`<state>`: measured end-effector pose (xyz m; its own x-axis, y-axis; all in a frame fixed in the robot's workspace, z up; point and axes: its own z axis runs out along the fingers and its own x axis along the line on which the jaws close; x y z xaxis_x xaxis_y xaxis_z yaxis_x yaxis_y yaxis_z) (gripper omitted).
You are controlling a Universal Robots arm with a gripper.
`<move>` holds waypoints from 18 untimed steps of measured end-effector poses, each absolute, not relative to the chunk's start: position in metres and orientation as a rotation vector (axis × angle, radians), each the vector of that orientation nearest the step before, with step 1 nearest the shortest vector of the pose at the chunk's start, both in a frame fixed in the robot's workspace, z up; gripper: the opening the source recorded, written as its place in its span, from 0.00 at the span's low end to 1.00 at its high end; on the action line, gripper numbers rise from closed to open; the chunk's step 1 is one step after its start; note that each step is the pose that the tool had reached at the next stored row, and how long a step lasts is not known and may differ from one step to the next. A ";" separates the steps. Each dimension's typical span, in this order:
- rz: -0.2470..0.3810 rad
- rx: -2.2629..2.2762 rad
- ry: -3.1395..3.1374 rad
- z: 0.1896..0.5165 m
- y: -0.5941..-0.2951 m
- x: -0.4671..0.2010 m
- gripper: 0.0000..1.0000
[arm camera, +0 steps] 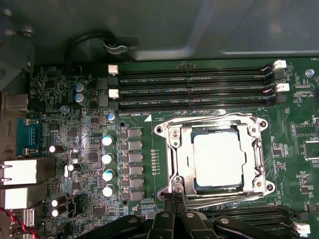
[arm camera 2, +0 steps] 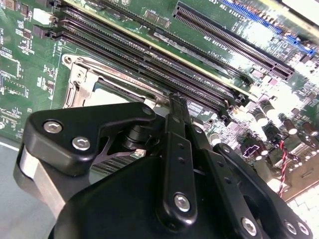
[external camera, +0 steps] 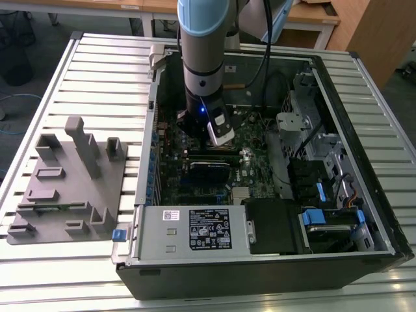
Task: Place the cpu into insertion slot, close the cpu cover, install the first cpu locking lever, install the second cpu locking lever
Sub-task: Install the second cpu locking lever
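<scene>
My hand [arm camera: 175,198] hangs low inside the open computer case [external camera: 364,162], which lies on the slatted table [external camera: 97,71]. Its two thin fingertips are pinched together with no gap between them, and the tip meets the edge of the cpu cover [arm camera: 177,164] on the side nearest my wrist. Nothing is caught between the fingertips.

The cpu [arm camera: 219,158] already sits in the insertion slot [arm camera: 195,182], its pale metal top showing through the cover's square cut-out. The cover lies flat over the cpu. Thin wire locking levers [arm camera: 209,118] run along the cover's edges; whether they are latched I cannot say.

Beyond the cover, on the side away from my hand, lie four long black memory slots [arm camera: 194,89], two with white clips at their ends and two with black ones. Beside the cover stands a row of small round capacitors [arm camera: 107,165] on the green circuit board [arm camera: 60,129].

In the exterior view a grey moulded fixture [external camera: 65,188] rests on the table beside the case, towards the exterior view's left.
</scene>
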<state>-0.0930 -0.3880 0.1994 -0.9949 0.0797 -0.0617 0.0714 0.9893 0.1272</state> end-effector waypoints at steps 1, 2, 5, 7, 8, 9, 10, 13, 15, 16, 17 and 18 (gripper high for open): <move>0.194 0.117 3.067 0.199 -0.388 -0.093 0.10; 0.195 0.117 3.067 0.199 -0.388 -0.093 0.10; 0.196 0.117 3.067 0.198 -0.389 -0.094 0.10; 0.196 0.117 3.067 0.198 -0.389 -0.094 0.10; 0.196 0.117 3.067 0.198 -0.389 -0.095 0.10; 0.196 0.117 3.067 0.197 -0.389 -0.095 0.10; 0.197 0.117 3.067 0.197 -0.389 -0.096 0.10; 0.199 0.116 3.067 0.196 -0.389 -0.096 0.10; 0.211 0.117 3.065 0.196 -0.389 -0.096 0.10; 0.216 0.117 3.064 0.195 -0.389 -0.096 0.10; 0.215 0.117 3.065 0.195 -0.389 -0.096 0.10; 0.213 0.117 3.066 0.196 -0.389 -0.097 0.10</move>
<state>-0.0966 -0.3891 0.1960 -0.9949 0.0806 -0.0607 0.0714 0.9875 0.1405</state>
